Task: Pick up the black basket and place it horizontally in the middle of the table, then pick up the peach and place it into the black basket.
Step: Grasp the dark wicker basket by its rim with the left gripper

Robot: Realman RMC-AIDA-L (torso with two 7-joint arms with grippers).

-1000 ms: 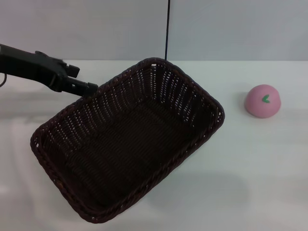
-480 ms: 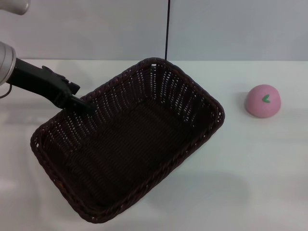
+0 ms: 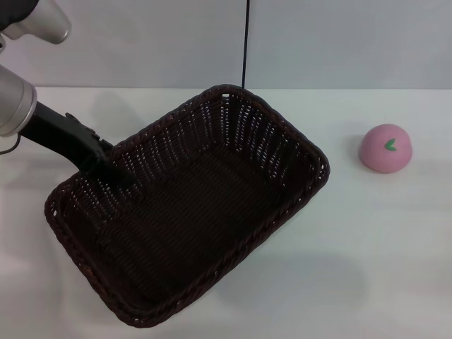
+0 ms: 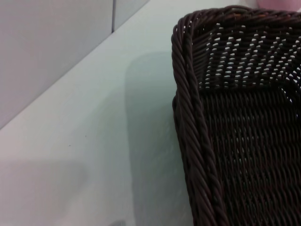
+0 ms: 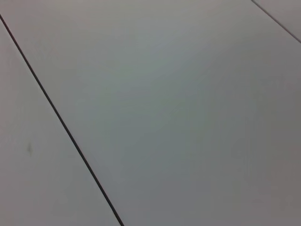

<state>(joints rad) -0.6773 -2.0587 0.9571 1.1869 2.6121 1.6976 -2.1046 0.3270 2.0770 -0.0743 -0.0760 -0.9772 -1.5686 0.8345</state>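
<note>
The black basket [image 3: 279,138] lies at an angle on the white table [image 3: 367,254], left of centre, and nothing is in it. Its braided rim shows on the right side of the left wrist view [image 4: 188,117]. My left gripper [image 3: 116,171] reaches in from the left and sits at the basket's left rim, open, with one dark finger over the inside wall. The pink peach [image 3: 385,147] with its green leaf mark stands on the table to the right, apart from the basket. A pink sliver of the peach shows in the left wrist view [image 4: 278,3]. My right gripper is out of view.
A grey wall [image 3: 339,42] with a dark vertical seam [image 3: 246,42] runs behind the table. The right wrist view shows only a grey panel with a dark seam [image 5: 61,122]. Bare white tabletop lies between the basket and the peach.
My left gripper has moved down and forward from beside the basket's far left side to its left rim. The basket and the peach have not moved.
</note>
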